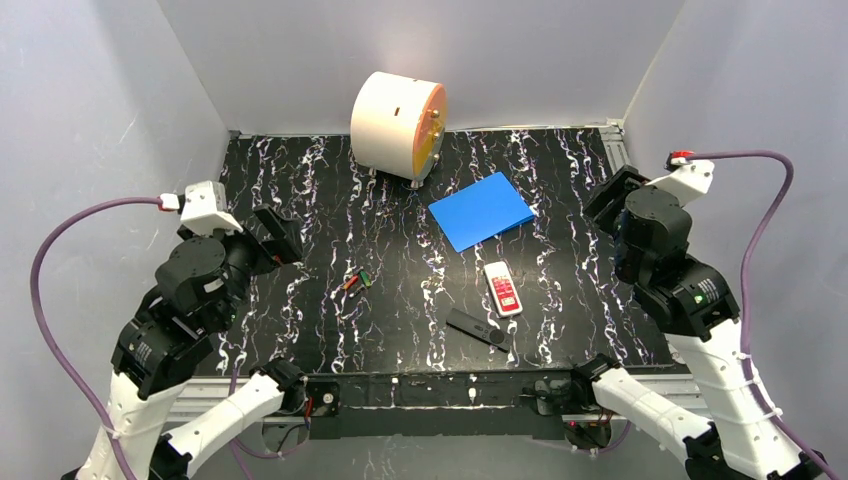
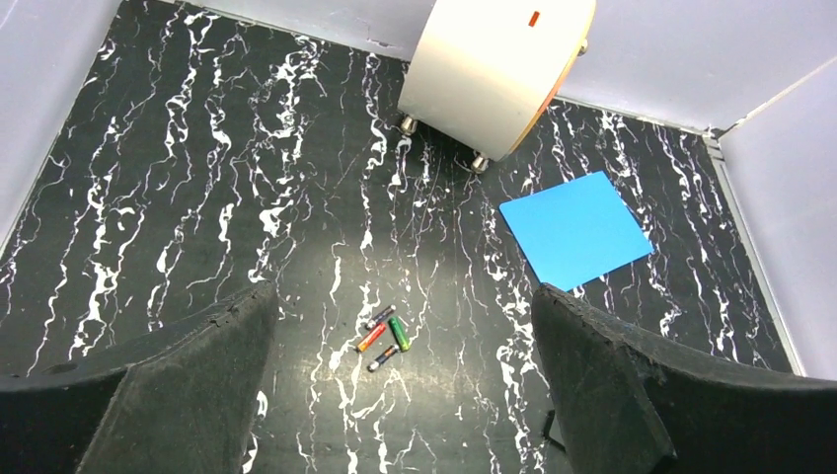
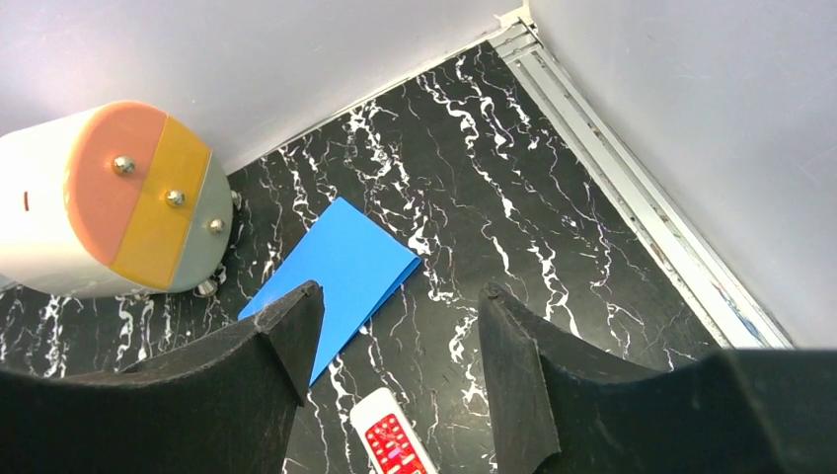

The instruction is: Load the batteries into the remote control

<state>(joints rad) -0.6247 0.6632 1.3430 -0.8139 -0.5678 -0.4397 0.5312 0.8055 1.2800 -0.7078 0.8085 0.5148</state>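
Though tiny, smooth cylindrical batteries [image 2: 372,338]

Top view overhead from behind, both wrist views high, sharing blue sheet [image 1: 481,210]

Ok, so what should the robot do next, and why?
Probably lower the left hand toward the batteries. It hangs open above them, and they lie loose on the table, not yet picked up.
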